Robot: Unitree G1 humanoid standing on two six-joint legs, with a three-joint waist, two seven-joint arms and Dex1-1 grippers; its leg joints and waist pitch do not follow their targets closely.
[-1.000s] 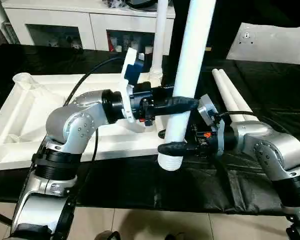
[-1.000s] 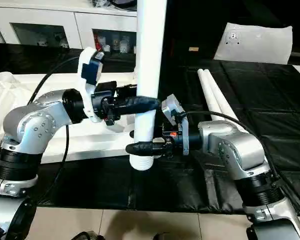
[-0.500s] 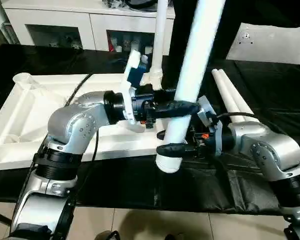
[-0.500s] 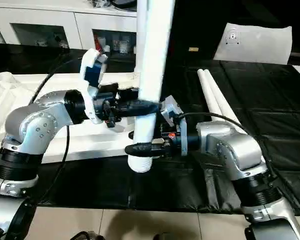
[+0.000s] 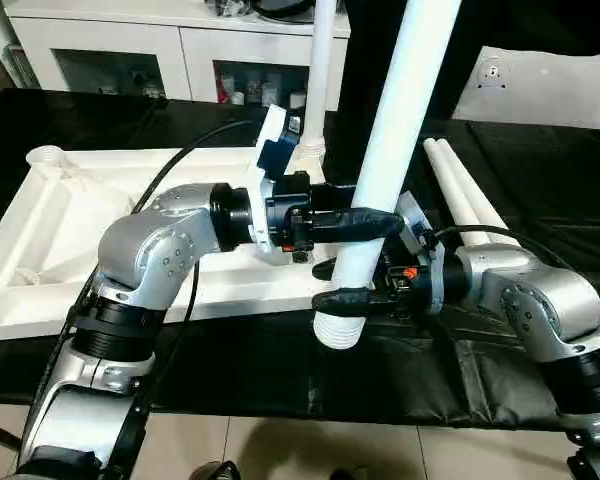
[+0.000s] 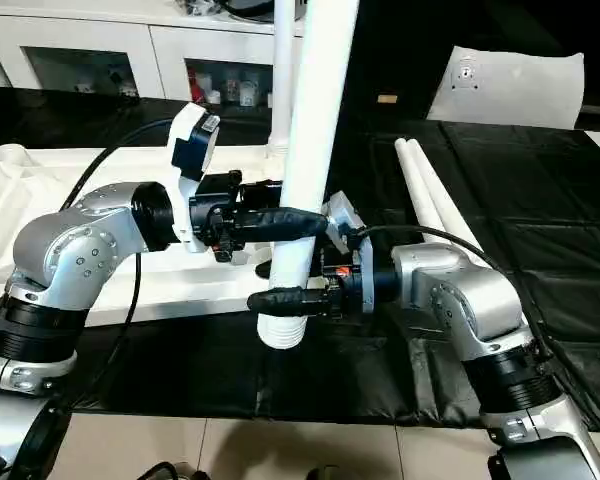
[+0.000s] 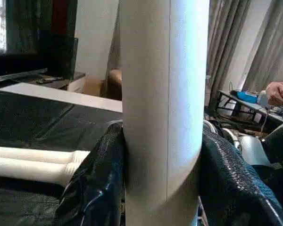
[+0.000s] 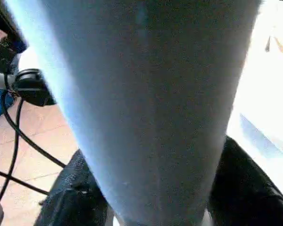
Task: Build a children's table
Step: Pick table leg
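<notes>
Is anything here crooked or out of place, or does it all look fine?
One thing stands out: the table leg held between the left gripper and the right gripper leans to one side instead of standing straight, its threaded end hanging off the tabletop. One leg is already standing upright in a corner.

Held leg's point(image 5: 395, 130) top out of frame

Black cloth-covered work surface point(image 5: 540, 170) across middle of frame. White cabinets with glass doors point(image 5: 130, 55) along upper left, small bottles behind glass. Flat white rectangular panel point(image 5: 535, 88) at upper right, leaning on dark backdrop. Beige tiled floor point(image 5: 280, 450) along bottom edge. Grey curtains point(image 7: 245, 42) and pale wall point(image 7: 96, 37) in left wrist view.
</notes>
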